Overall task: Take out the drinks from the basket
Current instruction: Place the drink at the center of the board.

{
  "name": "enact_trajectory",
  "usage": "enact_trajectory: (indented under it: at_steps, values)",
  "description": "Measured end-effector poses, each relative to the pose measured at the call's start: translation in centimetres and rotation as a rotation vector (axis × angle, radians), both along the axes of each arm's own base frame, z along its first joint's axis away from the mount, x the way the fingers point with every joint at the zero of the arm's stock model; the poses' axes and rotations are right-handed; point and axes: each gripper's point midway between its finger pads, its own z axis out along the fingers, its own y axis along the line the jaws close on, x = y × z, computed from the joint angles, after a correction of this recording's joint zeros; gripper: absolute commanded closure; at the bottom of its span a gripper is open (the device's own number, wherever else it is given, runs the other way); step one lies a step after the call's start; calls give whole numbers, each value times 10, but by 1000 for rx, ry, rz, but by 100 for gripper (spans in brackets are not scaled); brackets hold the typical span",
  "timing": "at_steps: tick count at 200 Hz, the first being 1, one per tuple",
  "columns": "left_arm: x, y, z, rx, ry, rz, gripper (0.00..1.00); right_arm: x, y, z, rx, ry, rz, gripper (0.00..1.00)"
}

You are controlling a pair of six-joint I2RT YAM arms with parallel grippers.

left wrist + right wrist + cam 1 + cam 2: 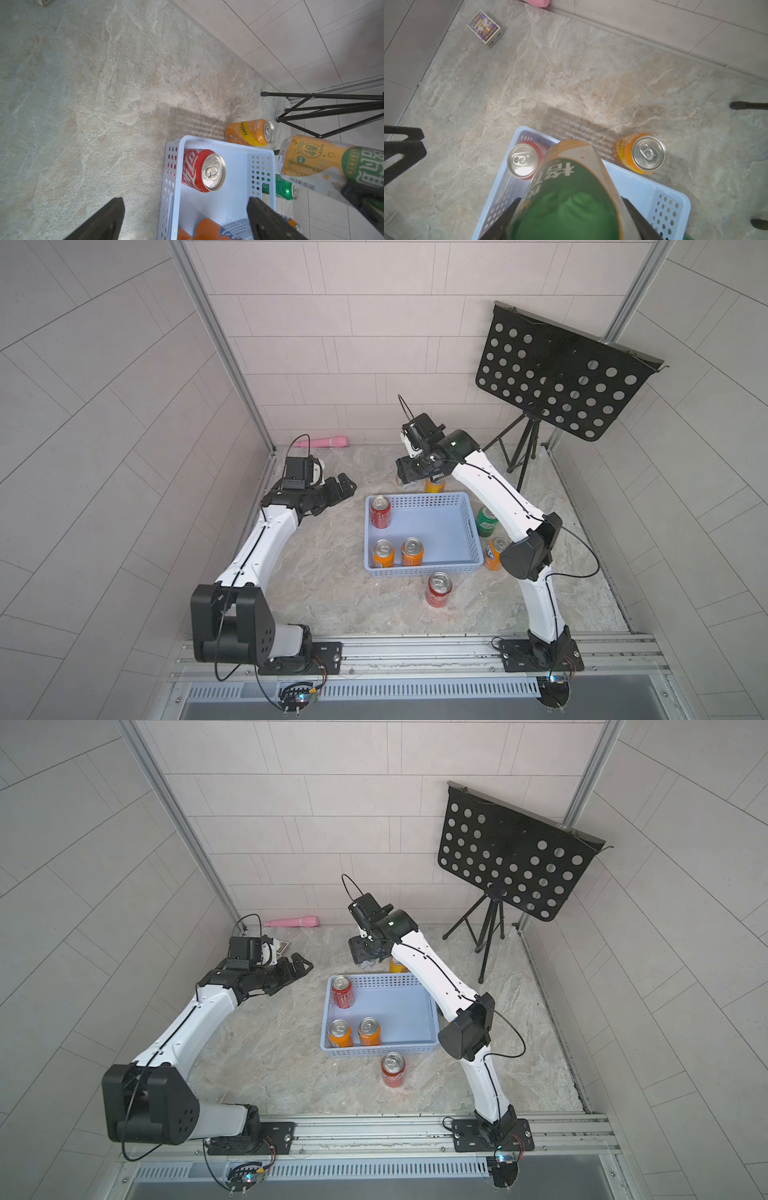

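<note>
Green-and-white bottle [571,176] clamped upright between right gripper [571,207] fingers, over basket [419,570] far rim, likely for set-down outside | left gripper [186,204] fingers apart, empty | red can [380,511], two orange cans [412,551] left inside

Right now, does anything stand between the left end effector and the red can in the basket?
Only the basket's perforated side wall, beside the red can. No other can lies between it and the open left end effector outside that wall.

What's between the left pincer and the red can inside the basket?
Just bare table and the basket's lattice wall; nothing else stands between left pincer and red can, as both top views show.
</note>
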Motion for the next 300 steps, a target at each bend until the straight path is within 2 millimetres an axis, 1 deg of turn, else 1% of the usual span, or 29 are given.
enact_trajectory:
  at_steps: [15, 32, 47, 65, 78, 103, 119, 137, 162, 196, 215, 244, 260, 300]
  values:
    - [0, -2, 1, -14, -4, -3, 0, 11, 3, -12, -22, -3, -4, 80]
    - [3, -4, 4, -34, -15, 1, 0, 23, 7, -34, -55, 11, -5, 80]
    - [6, -5, 7, -50, -23, 6, 0, 30, 6, -55, -90, 33, -9, 80]
    - [12, -7, 12, -72, -23, 10, 0, 36, 2, -72, -118, 54, -16, 81]
    - [23, -12, 18, -82, -34, 4, 0, 38, 0, -77, -127, 57, -22, 81]
    - [41, -17, 25, -89, -62, 1, 0, 44, -1, -72, -123, 33, -28, 81]
    - [45, -19, 22, -92, -58, 1, 0, 48, -1, -70, -121, 13, -28, 81]
    - [49, -20, 14, -98, -40, 8, 0, 51, -2, -71, -125, 7, -28, 80]
    - [51, -20, 7, -102, -22, 13, 0, 55, -1, -81, -138, 15, -24, 81]
    - [50, -19, 7, -98, -19, 14, 0, 61, -2, -105, -167, 38, -19, 81]
    - [50, -18, 7, -93, -21, 17, 0, 63, -2, -110, -172, 41, -19, 81]
    - [50, -18, 7, -89, -22, 21, 0, 67, -2, -109, -165, 31, -21, 80]
    - [50, -17, 7, -88, -23, 22, 0, 67, 0, -113, -163, 36, -19, 80]
    - [50, -16, 6, -80, -21, 25, 0, 64, 4, -137, -161, 89, -13, 77]
